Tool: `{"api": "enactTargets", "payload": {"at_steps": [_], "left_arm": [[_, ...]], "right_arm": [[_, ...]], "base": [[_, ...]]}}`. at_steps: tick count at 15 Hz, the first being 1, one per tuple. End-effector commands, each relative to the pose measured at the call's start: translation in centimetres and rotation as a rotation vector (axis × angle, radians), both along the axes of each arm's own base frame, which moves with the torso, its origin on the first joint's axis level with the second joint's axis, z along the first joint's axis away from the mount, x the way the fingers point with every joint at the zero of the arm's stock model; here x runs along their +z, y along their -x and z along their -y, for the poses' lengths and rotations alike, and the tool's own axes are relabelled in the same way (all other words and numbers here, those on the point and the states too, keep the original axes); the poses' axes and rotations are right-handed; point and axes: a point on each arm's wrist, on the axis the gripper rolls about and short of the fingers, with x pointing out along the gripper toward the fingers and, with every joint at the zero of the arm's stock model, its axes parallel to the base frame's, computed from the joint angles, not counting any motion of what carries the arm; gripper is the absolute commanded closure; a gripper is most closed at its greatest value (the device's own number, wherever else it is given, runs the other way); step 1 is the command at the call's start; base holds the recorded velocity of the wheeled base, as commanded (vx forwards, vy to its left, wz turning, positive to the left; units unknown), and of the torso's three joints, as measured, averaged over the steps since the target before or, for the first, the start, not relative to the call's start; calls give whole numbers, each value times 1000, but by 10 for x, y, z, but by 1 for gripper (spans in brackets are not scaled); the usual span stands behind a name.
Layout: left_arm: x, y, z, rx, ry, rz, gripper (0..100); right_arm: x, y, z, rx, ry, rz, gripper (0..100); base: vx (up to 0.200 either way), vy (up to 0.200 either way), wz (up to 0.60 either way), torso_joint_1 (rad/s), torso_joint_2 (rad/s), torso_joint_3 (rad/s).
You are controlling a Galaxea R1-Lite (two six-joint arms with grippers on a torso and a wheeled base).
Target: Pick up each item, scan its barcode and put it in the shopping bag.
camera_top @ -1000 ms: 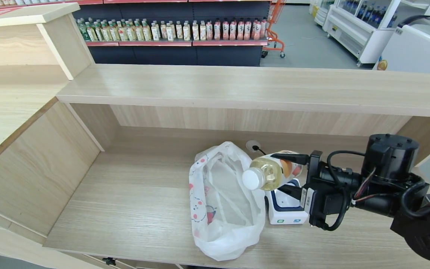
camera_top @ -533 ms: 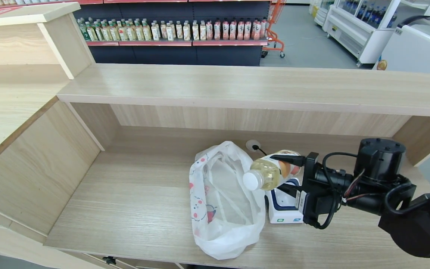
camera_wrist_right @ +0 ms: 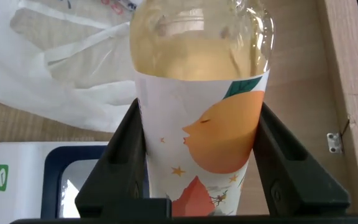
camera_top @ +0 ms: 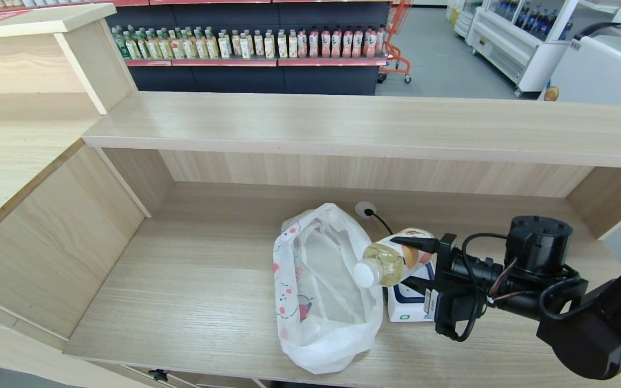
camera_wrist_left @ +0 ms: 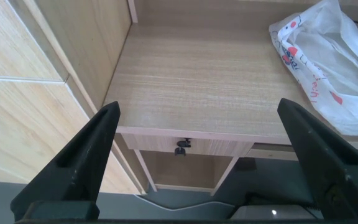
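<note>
Now, right gripper (camera_top: 401,260): my fingers clench the bottle (camera_top: 383,257) sideways over the scanner (camera_top: 403,304), cap toward the shopping bag (camera_top: 310,293), probably to show its barcode.
Left gripper (camera_wrist_left: 199,107): fingers spread, empty, parked off the counter (camera_wrist_left: 197,68) edge.
Change: bottle has sunk nearer the scanner; bag unmoved.

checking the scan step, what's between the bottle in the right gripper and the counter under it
The white scanner sits on the counter below the bottle held by the right gripper; head and right wrist views show it.
</note>
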Motion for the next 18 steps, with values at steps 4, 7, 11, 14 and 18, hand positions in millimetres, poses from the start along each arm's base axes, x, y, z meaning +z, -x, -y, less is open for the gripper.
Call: {"api": "enactTargets", "payload": {"at_steps": [4,7,11,14,18], "left_arm": [[0,0,0,0,0,1,0],[0,0,0,0,0,1,0],[0,0,0,0,0,1,0],[0,0,0,0,0,1,0],[0,0,0,0,0,1,0]], "right_arm": [[-12,-2,0,19,24,-23,100],[-18,-4,2,23,40,-22,100],[-24,-8,10,20,57,-22,100],[-26,-10,12,19,63,-20,100],[-27,-12,12,17,54,-2,100]], "base": [[0,0,0,0,0,0],[0,0,0,0,0,0],[0,0,0,0,0,0],[0,0,0,0,0,0],[0,0,0,0,0,0]]}}
